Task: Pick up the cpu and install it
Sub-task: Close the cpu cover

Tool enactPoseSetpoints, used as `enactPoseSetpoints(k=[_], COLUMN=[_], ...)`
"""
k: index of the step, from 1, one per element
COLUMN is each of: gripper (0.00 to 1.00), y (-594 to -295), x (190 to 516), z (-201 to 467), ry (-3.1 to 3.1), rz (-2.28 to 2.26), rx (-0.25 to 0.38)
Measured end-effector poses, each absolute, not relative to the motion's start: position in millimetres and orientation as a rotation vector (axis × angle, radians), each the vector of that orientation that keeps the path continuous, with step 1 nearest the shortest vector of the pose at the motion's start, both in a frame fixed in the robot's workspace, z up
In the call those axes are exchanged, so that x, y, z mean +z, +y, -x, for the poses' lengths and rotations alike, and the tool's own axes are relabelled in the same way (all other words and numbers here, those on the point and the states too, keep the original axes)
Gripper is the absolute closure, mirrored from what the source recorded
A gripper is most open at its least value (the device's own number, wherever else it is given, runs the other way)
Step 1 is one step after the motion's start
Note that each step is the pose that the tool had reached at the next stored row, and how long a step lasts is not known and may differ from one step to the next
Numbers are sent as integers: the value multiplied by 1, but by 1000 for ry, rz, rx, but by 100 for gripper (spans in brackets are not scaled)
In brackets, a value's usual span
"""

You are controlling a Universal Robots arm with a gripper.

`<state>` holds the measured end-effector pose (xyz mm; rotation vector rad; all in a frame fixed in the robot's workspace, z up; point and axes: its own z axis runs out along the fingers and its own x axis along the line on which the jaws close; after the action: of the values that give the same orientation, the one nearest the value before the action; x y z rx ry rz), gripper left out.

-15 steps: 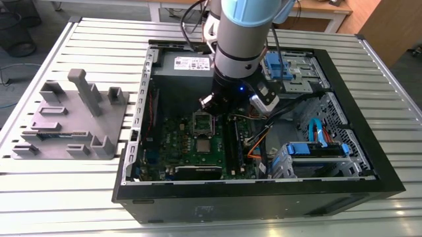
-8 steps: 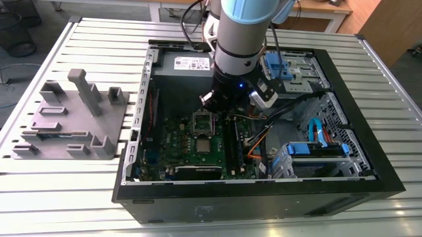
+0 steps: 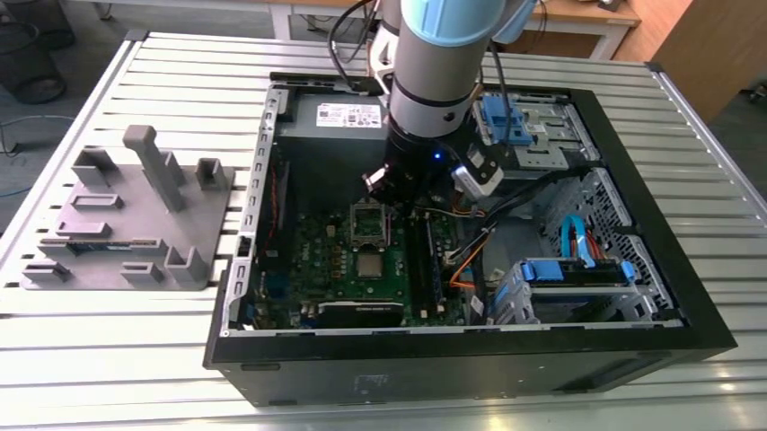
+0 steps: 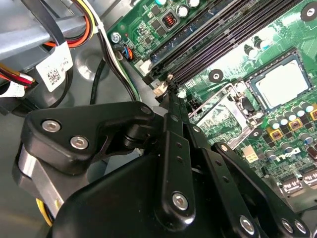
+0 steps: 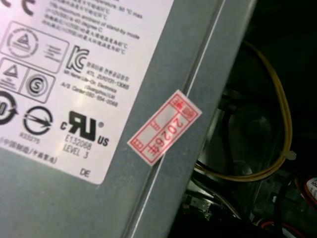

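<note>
Closest to lens in the second wrist view: black linkage of the gripper (image 4: pixel 174 91), fingers pressed together. Tips low over the green motherboard (image 4: pixel 148 29), at the end of the dark memory slots (image 4: pixel 223 34) and just beside a corner of the silver socket frame (image 4: pixel 213 96). On the far side of that frame, flat on the board with shiny top up: the cpu (image 4: pixel 278 85), apart from the fingertips.

First wrist view: grey metal power supply (image 5: pixel 208 74) close up, with white printed label (image 5: pixel 74 74) and red-and-white sticker (image 5: pixel 164 127). Yellow wire (image 5: pixel 286 124) looped beside it.

Exterior view: open black case (image 3: pixel 480 368) lying on slatted table (image 3: pixel 108 377), arm (image 3: pixel 437 63) down into it from above. Gripper low over the board, next to the socket frame. Cpu just on the near side of the frame, not gripped. Grey fixture tray (image 3: pixel 120 224) on the table toward the exterior view's left, outside the case.
</note>
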<state>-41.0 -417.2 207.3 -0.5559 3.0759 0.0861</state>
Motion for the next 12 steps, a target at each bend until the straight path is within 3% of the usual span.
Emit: enactPoseSetpoints(k=[12], gripper=[89], y=[-415], x=[207], z=[44], ry=[3073], rz=[555], rx=[106])
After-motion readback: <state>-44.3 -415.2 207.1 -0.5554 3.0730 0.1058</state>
